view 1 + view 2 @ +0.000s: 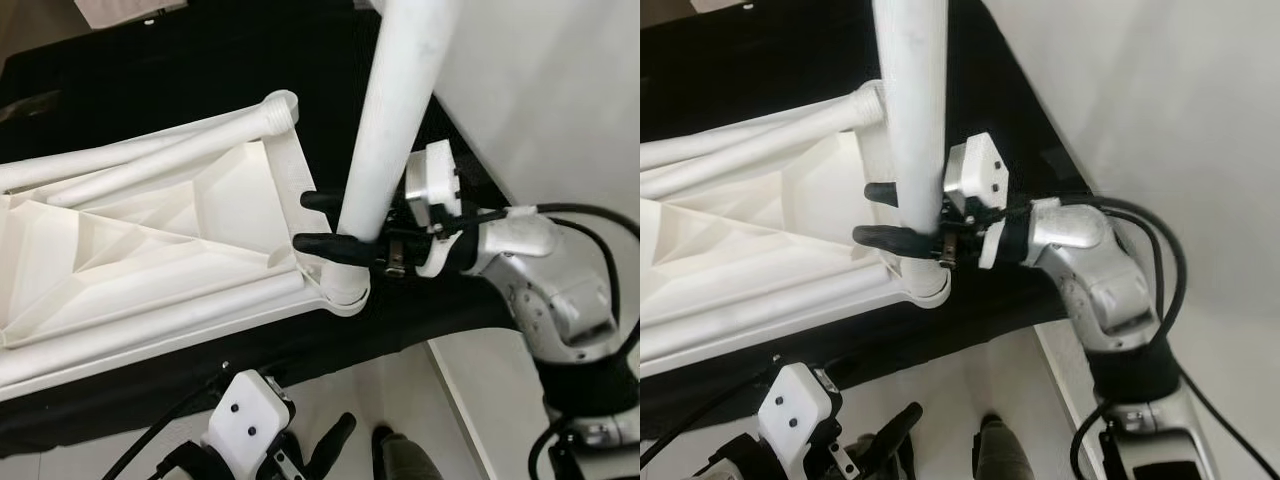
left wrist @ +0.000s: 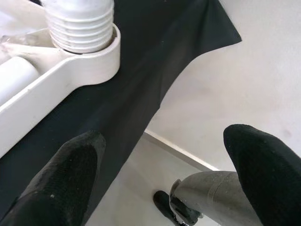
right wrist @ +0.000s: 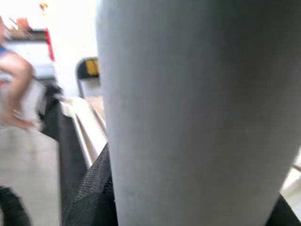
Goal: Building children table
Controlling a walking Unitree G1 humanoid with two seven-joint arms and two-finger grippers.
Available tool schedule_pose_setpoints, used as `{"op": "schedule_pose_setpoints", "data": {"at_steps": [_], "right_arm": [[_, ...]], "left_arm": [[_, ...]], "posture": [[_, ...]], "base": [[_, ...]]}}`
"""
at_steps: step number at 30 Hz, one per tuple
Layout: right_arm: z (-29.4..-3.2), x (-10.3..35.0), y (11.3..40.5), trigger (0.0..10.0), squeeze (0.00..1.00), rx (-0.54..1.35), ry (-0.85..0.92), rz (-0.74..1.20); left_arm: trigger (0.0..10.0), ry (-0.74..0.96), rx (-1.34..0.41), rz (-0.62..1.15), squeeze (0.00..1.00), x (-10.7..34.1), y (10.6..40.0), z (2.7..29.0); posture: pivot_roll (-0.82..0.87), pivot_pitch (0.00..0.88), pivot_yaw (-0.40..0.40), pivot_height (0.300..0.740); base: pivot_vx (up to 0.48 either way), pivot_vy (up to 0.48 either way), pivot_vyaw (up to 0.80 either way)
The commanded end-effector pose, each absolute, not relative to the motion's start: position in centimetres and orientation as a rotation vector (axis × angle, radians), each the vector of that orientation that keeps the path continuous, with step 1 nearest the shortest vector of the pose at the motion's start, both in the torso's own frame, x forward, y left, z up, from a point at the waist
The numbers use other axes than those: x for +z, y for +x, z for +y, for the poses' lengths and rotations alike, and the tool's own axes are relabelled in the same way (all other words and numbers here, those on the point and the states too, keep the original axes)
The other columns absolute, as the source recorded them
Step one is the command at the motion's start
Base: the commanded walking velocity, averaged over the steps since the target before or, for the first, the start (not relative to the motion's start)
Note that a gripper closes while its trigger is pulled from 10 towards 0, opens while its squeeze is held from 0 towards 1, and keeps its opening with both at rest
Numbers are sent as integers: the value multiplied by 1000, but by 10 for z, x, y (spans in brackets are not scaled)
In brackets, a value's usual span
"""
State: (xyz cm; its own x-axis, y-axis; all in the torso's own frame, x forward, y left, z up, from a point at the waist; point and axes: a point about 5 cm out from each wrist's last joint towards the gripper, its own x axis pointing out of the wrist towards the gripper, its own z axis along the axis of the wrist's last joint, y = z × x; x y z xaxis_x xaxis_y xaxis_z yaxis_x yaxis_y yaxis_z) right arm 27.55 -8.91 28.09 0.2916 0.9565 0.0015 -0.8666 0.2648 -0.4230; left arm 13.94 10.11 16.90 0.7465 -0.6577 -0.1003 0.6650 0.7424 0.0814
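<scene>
Right eye view: fingers (image 1: pixel 880 212) around leg (image 1: pixel 912 110)

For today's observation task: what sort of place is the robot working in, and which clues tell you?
Probably a room in a home: a light floor and skirting board, with a black cloth spread under an upturned white table top.

No legible text, label, brand, number or sign anywhere in these views.
</scene>
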Motion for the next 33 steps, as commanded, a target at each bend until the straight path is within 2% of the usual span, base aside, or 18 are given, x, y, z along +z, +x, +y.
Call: {"op": "schedule_pose_setpoints", "data": {"at_steps": [1, 4, 6, 8, 9, 15, 21, 25, 27, 29, 33], "right_arm": [[-98, 236, 293, 10000, 0, 1085, -406, -3], [-98, 228, 295, 10000, 0, 989, -442, 55], [-96, 221, 295, 10000, 0, 895, -382, 130], [-95, 220, 295, 10000, 0, 884, -366, 139], [-91, 226, 295, 10000, 0, 902, -297, 111], [-89, 250, 291, 10000, 0, 1053, -173, -1], [-95, 257, 290, 10000, 0, 1130, -178, -38], [-97, 255, 295, 10000, 0, 1090, -157, -56], [-96, 258, 298, 10000, 0, 1069, -113, -77], [-96, 265, 306, 10000, 0, 1027, -65, -131], [-94, 277, 314, 10000, 0, 1008, -67, -194]], "left_arm": [[10000, 103, -726, 98, 0, 163, 138, 102], [10000, 104, -726, 99, 0, 163, 138, 103], [10000, 105, -727, 98, 0, 163, 139, 102], [10000, 106, -727, 98, 0, 163, 139, 102], [10000, 106, -727, 98, 0, 162, 139, 102], [10000, 105, -729, 100, 0, 162, 139, 102], [10000, 90, -697, 96, 0, 162, 142, 104], [10000, 63, -633, 68, 0, 167, 150, 107], [10000, 57, -606, 41, 0, 171, 155, 110], [10000, 43, -545, -59, 0, 192, 173, 119], [10000, 32, -483, -223, 0, 232, 199, 139]], "posture": [[-9, 362, 94, 740], [-12, 359, 95, 740], [-13, 349, 97, 740], [-13, 349, 97, 740], [-13, 345, 98, 740], [-17, 341, 100, 740], [-10, 337, 97, 740], [-3, 329, 93, 740], [6, 310, 90, 740], [12, 291, 84, 740], [20, 255, 80, 740]], "base": [[0, 0, 0], [0, 0, 0], [0, 0, 0], [0, 0, 0], [0, 0, 0], [0, 0, 0], [0, 0, 0], [0, 0, 0], [0, 0, 0], [0, 0, 0], [0, 0, 0]]}}
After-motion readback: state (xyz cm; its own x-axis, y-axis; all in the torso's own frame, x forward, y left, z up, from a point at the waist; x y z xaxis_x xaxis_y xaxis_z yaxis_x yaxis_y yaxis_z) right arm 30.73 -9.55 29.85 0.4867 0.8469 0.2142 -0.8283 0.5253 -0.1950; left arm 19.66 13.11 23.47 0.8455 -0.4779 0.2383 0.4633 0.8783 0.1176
